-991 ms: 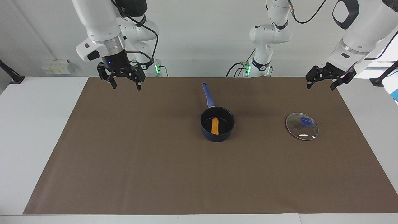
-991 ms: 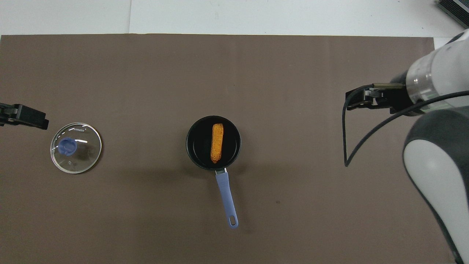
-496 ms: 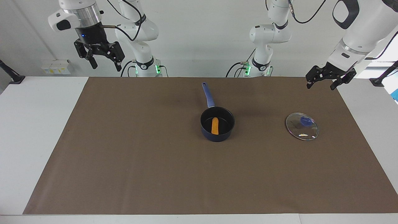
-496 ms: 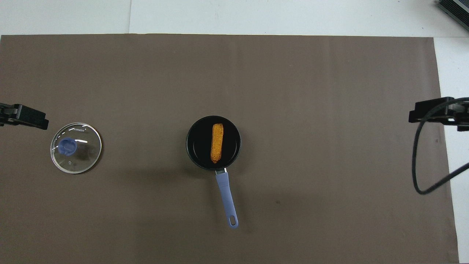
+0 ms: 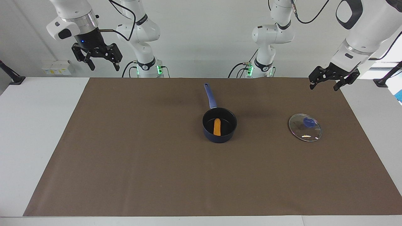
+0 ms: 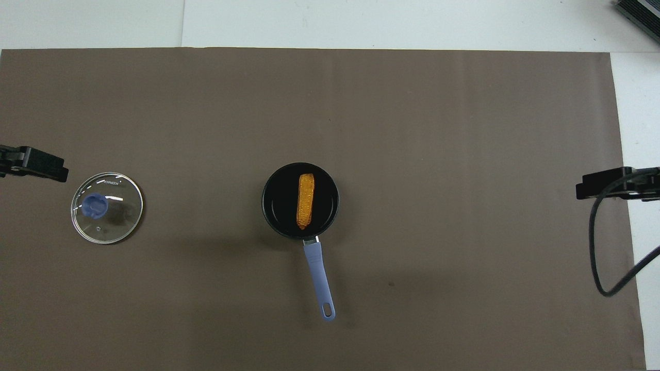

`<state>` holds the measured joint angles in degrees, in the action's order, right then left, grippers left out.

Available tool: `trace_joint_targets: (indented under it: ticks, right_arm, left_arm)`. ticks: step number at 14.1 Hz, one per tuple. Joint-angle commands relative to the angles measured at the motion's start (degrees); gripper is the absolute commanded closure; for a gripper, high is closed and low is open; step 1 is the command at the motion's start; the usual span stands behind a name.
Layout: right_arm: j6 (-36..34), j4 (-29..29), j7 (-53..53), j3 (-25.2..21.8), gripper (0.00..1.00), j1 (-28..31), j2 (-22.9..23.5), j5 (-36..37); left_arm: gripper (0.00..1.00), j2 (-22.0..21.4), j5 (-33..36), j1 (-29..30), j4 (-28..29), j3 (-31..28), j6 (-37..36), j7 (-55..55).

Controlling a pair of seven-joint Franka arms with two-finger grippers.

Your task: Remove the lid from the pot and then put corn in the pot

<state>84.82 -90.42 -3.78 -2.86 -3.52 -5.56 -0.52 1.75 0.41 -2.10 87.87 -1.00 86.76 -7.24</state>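
The navy pot (image 5: pixel 219 125) (image 6: pixel 300 200) stands mid-mat with its handle toward the robots. The orange corn (image 5: pixel 217 126) (image 6: pixel 305 200) lies inside it. The glass lid (image 5: pixel 305 127) (image 6: pixel 107 207) lies flat on the mat toward the left arm's end, blue knob up. My left gripper (image 5: pixel 325 83) (image 6: pixel 36 164) is open and empty, raised over the mat's edge at that end. My right gripper (image 5: pixel 103 64) (image 6: pixel 606 184) is open and empty, raised high over the mat's edge at the right arm's end.
A brown mat (image 5: pixel 157 157) covers most of the white table (image 5: pixel 37 125). A black cable (image 6: pixel 598 247) hangs from the right arm. Small white boxes (image 5: pixel 58 67) sit near the wall at the right arm's end.
My right gripper has risen and drawn back from over the mat toward the right arm's end of the table. The left gripper, pot, corn and lid have not moved.
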Motion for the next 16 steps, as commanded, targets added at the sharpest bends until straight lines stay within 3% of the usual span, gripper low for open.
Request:
trace_joint_targets:
  ticks: [1, 16]
  right_arm:
    - [1.4, -1.6, 2.63, 0.05, 0.0, 0.45, -1.21, 0.7]
    - [0.61, -0.45, 3.17, 0.14, 0.0, 0.45, -0.68, 0.79]
  left_arm:
    - [0.0, -0.6, -0.5, 0.16, 0.02, -0.06, -0.62, -0.59]
    - [0.0, -0.6, -0.5, 0.16, 0.02, -0.06, -0.62, -0.59]
